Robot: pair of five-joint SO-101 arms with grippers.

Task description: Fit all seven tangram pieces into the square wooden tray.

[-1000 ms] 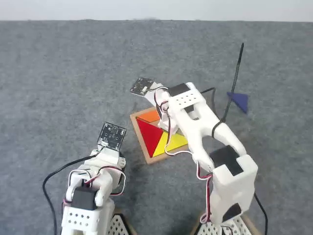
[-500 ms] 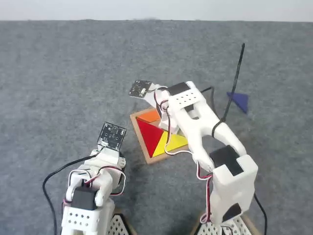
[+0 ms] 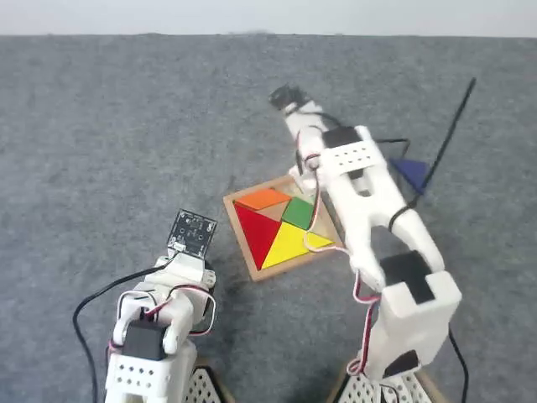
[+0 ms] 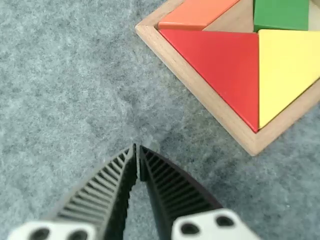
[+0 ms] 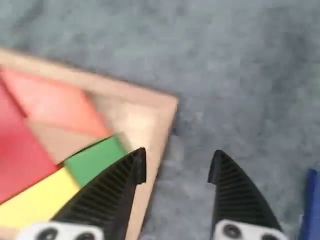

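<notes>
The square wooden tray (image 3: 245, 242) lies mid-table and holds an orange piece (image 3: 263, 198), a red triangle (image 3: 256, 231), a green square (image 3: 298, 211) and a yellow triangle (image 3: 289, 243). A blue triangle (image 3: 411, 172) lies on the carpet to the tray's right. My right arm (image 3: 352, 159) stretches over the tray's right side. Its gripper (image 5: 178, 151) is open and empty, hovering above the tray's corner (image 5: 167, 107), with the green square (image 5: 92, 157) beside one finger and the blue triangle (image 5: 312, 200) farther off. My left gripper (image 4: 137, 150) is shut and empty over bare carpet, short of the tray (image 4: 200, 92).
Grey carpet covers the table all around. A black cable (image 3: 445, 138) runs from the right arm past the blue triangle. The left arm's base (image 3: 147, 353) sits at the near left, the right arm's base (image 3: 403, 336) at the near right.
My right arm has swung right and away from the tray's middle, uncovering the green square in the tray. The black cable shifted with it. The left arm has not moved.
</notes>
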